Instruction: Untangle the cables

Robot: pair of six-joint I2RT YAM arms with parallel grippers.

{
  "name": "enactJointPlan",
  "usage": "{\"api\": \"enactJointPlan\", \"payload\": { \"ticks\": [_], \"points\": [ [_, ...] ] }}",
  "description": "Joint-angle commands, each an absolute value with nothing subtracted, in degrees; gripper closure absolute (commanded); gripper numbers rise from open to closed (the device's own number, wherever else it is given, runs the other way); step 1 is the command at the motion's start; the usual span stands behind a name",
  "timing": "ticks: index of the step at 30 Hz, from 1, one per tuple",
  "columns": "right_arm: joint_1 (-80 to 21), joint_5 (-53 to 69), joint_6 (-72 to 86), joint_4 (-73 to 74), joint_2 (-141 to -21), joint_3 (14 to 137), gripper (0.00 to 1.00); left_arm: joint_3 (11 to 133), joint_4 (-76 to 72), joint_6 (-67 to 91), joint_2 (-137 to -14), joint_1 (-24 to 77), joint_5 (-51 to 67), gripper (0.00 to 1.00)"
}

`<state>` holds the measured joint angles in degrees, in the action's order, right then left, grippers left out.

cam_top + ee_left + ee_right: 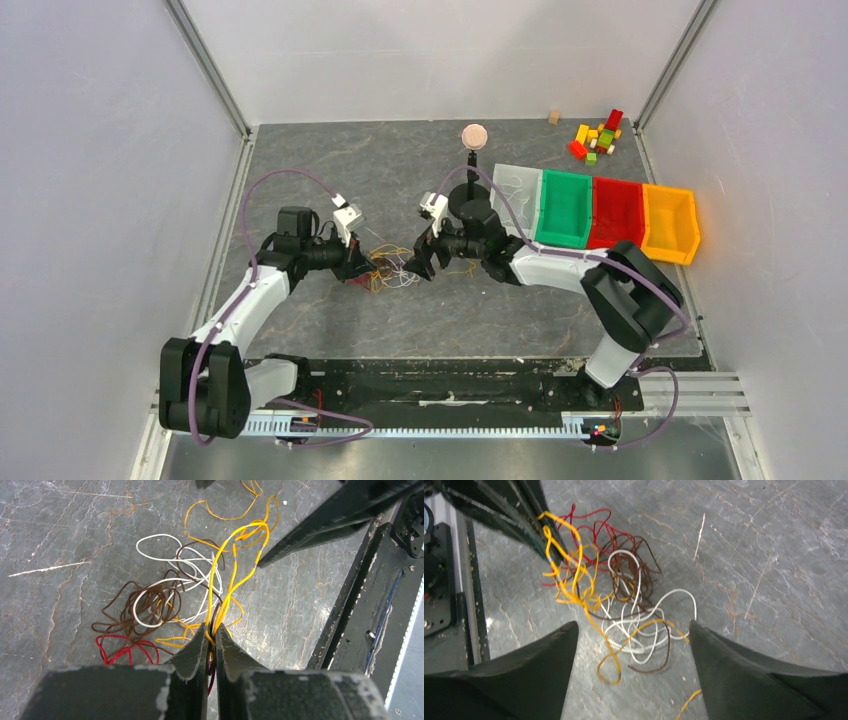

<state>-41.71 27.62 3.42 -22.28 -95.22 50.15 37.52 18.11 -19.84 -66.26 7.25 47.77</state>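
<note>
The cables [390, 268] lie as a small tangle of yellow, white, brown and red strands on the grey table between the two arms. In the left wrist view the cables [165, 600] spread ahead of my left gripper [214, 629], which is shut on a few yellow and brown strands that stick out from its tips in loose loops. From above, the left gripper [362, 262] sits at the tangle's left edge. My right gripper [420, 262] is at its right edge. It stands wide open [633, 625] above the white and yellow loops of the cables [624, 600], holding nothing.
Clear [515, 195], green [565, 208], red [616, 212] and yellow [670, 222] bins stand in a row at the right. Coloured blocks [597, 138] lie at the back right. A black stand with a pinkish ball [474, 134] rises behind the right gripper. A black rail [430, 385] runs along the near edge.
</note>
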Motion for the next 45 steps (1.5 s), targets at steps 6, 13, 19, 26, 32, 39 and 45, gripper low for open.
{"api": "enactJointPlan", "payload": {
  "ticks": [6, 13, 19, 26, 32, 39, 45],
  "points": [
    [-42.17, 9.47, 3.89, -29.82, -97.96, 53.78, 1.0, 40.59, 22.95, -21.71, -63.9, 5.65, 49.15, 0.87],
    [-36.04, -3.32, 3.37, -23.0, -80.82, 47.95, 1.0, 43.27, 37.85, -42.45, -69.6, -2.08, 41.76, 0.87],
    [-34.14, 1.47, 6.48, -18.82, -67.79, 48.09, 1.0, 44.36, 37.28, -47.14, -76.73, -3.8, 36.13, 0.91],
    [-34.18, 15.45, 8.45, -14.38, -65.85, 50.06, 1.0, 47.72, 22.85, -25.63, -66.64, -2.65, 57.72, 0.24],
    [-35.18, 23.92, 7.53, -15.43, -65.55, 49.78, 1.0, 49.5, 3.57, -7.77, -61.18, 12.16, 51.1, 0.22],
    [-37.61, 27.08, 6.22, -16.9, -64.91, 48.61, 1.0, 52.7, 1.03, -6.52, -64.58, 19.37, 47.36, 0.23],
    [-39.52, 26.82, 5.66, -17.47, -64.55, 48.68, 1.0, 53.13, 0.28, -7.21, -66.73, 22.9, 50.29, 0.28]
  ]
}}
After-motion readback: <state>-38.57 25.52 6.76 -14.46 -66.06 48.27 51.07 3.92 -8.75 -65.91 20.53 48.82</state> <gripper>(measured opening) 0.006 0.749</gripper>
